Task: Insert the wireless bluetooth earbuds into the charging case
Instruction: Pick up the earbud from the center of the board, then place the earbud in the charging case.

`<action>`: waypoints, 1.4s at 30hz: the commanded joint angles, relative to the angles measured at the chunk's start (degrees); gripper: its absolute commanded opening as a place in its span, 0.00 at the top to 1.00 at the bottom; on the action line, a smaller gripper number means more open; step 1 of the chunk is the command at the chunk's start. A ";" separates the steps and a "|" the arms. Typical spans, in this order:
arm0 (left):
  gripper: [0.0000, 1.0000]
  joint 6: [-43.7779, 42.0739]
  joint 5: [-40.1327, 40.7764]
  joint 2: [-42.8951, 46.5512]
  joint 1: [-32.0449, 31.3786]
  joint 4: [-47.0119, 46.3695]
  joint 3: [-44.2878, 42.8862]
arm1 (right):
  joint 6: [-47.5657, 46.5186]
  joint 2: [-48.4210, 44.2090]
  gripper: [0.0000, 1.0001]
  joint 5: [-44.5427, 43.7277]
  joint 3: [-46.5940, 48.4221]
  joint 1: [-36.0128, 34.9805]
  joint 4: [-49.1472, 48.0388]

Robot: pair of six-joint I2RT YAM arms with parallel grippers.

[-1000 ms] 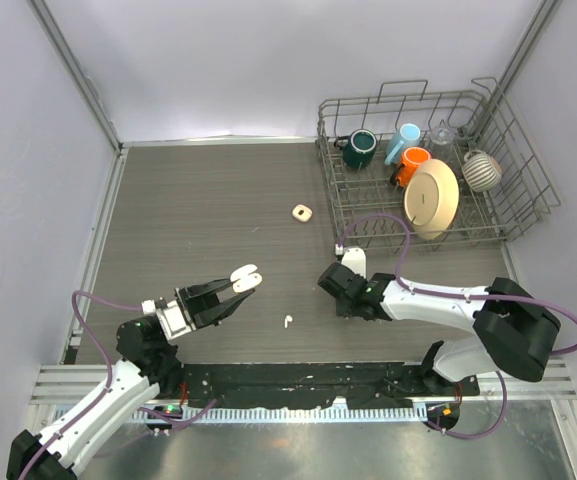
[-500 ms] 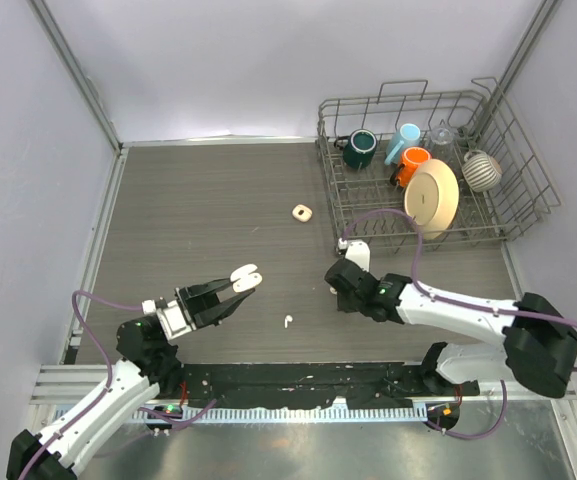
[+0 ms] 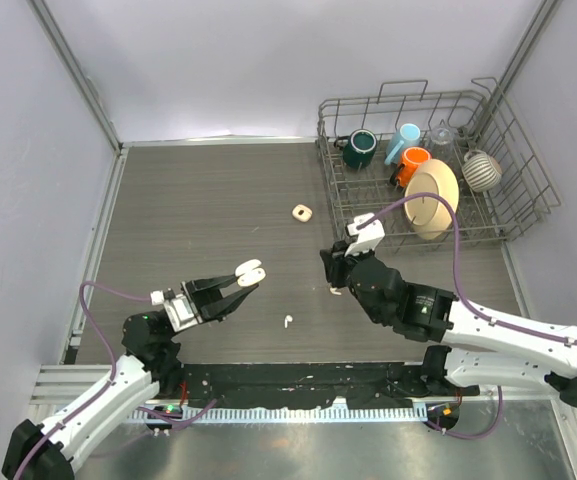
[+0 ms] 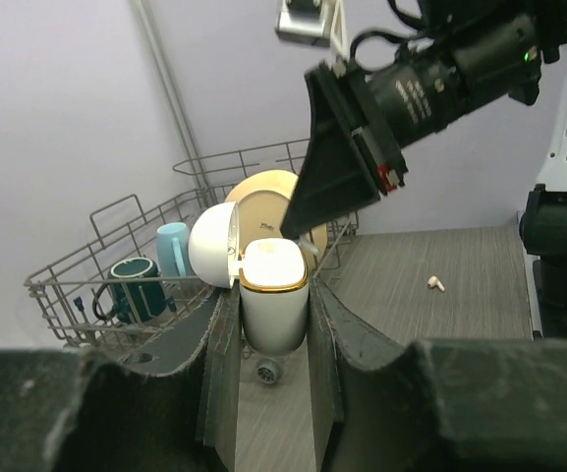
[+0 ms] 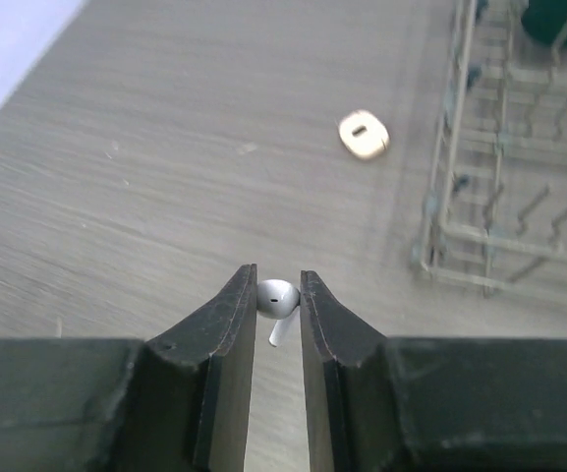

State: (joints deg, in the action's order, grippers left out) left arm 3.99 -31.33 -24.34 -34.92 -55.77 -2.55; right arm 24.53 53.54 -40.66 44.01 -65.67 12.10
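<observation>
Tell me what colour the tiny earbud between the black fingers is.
White. The earbud shows best in the right wrist view.

My black right pincer [image 5: 277, 283] holds a white earbud [image 5: 278, 295], my black left pincer [image 4: 273, 293] a white, gold-rimmed case [image 4: 274, 315]; far right, teal mug [image 3: 359, 148], orange cup [image 3: 412, 160], cream plate [image 3: 431, 198]; grey wood-grain table [image 3: 198, 210].

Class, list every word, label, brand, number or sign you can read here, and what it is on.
None can be read. The open case, the earbud and the green mug are plain; the small case on the table shows only a dark mark, no letters.
</observation>
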 commanded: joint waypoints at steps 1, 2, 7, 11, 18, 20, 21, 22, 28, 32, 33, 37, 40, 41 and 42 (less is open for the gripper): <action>1.00 -0.47 -0.13 -0.89 -0.24 -4.26 0.09 | -13.60 0.95 0.99 -7.50 4.50 -4.55 -16.30; 1.00 -0.39 -0.13 -0.97 -0.24 -4.17 0.17 | -15.29 1.91 0.99 -7.76 4.94 -5.77 -20.14; 1.00 -0.47 0.74 -0.71 -0.24 -4.00 0.52 | -24.18 4.99 0.99 -9.26 6.97 -12.90 -31.24; 1.00 -0.65 1.53 -0.80 -0.24 -3.65 0.44 | -29.71 7.28 0.99 -8.47 8.11 -15.80 -38.20; 1.00 -0.74 3.29 -1.85 -0.24 -3.38 0.09 | -31.30 8.42 0.99 -5.22 8.29 -18.00 -41.63; 1.00 -0.48 5.91 -2.38 -0.24 -2.77 -0.26 | -31.56 8.60 0.99 -3.03 8.02 -18.18 -42.15; 1.00 -0.13 6.37 -2.47 -0.24 -2.68 -0.27 | -31.74 8.77 0.99 -2.49 7.59 -18.18 -42.50; 1.00 -0.03 6.28 -2.73 -0.24 -3.64 -0.27 | -31.83 9.21 0.99 -1.88 7.23 -18.18 -43.73; 1.00 1.28 5.84 -4.05 -0.24 -6.45 -0.18 | -34.11 10.88 0.99 4.09 4.42 -18.27 -50.31; 1.00 1.81 5.84 -4.75 -0.24 -7.42 -0.18 | -35.69 12.55 0.99 7.17 2.31 -18.27 -55.59; 1.00 1.90 5.67 -4.84 -0.24 -7.51 -0.18 | -36.13 12.99 0.99 7.79 1.61 -18.18 -56.56; 1.00 2.16 5.32 -4.84 -0.24 -8.13 -0.09 | -37.36 14.22 0.99 8.93 0.64 -18.18 -59.90; 1.00 2.16 5.23 -4.58 -0.24 -8.04 0.00 | -38.77 15.19 0.99 8.94 0.02 -18.18 -61.58; 1.00 2.25 5.32 -4.40 -0.24 -8.13 0.08 | -39.03 15.37 0.99 8.85 0.11 -18.18 -61.67; 1.00 2.25 5.23 -4.40 -0.24 -8.04 0.09 | -39.82 15.63 0.99 8.85 0.11 -18.09 -61.93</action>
State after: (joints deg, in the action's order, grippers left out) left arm 5.87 -26.57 -29.04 -34.92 -60.05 -2.55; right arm -12.36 68.77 -32.56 43.77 -83.53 -42.96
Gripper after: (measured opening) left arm 0.313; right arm 0.274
